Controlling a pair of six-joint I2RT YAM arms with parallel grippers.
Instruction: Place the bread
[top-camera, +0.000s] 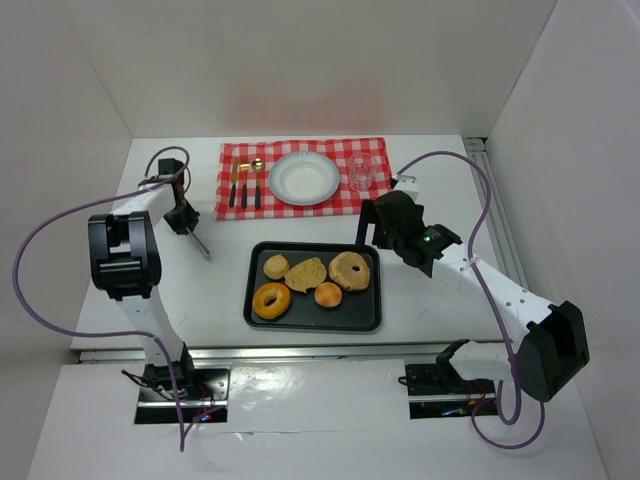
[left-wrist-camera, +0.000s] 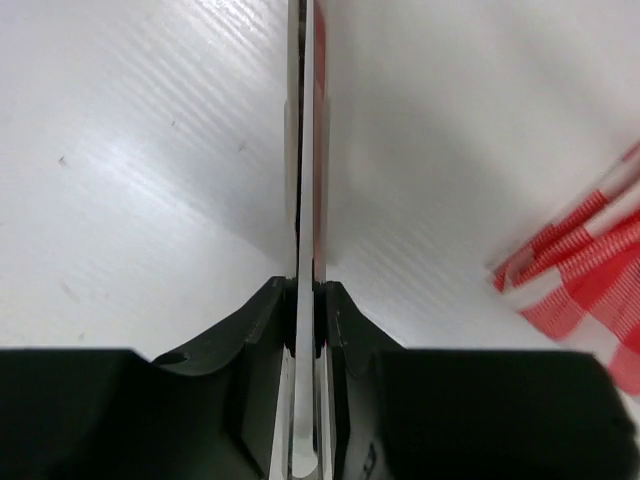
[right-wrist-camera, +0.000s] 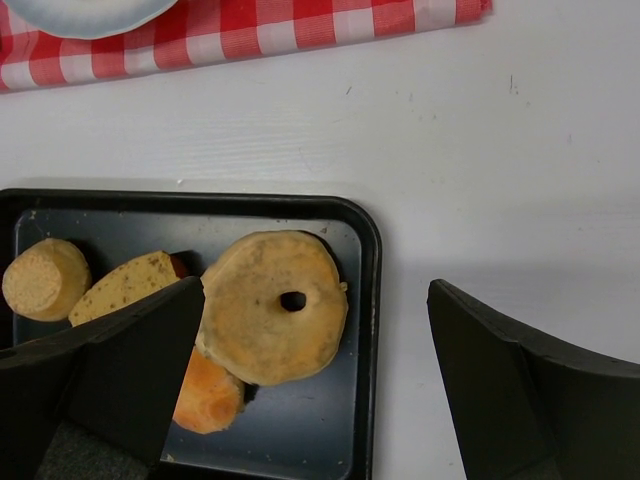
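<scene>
Bread (top-camera: 306, 273) lies in five pieces on a dark tray (top-camera: 315, 325) at the near middle of the worktop: a glazed ring, a small bun, a slice, a small roll and a pale bagel (right-wrist-camera: 265, 310) in the tray's far right corner. The right end effector (right-wrist-camera: 315, 295) hangs over that corner with its fingers spread wide. In the wrist view the bagel sits between them, toward the left finger. Being round, it offers no long axis to line up with. The left end effector (left-wrist-camera: 308, 295), well off at 9 o'clock from the tray, is clamped on a thin metal utensil (left-wrist-camera: 305, 150), so the right arm is nearer. The plate (top-camera: 305, 178) waits at 11 o'clock from the bagel, probably the destination.
</scene>
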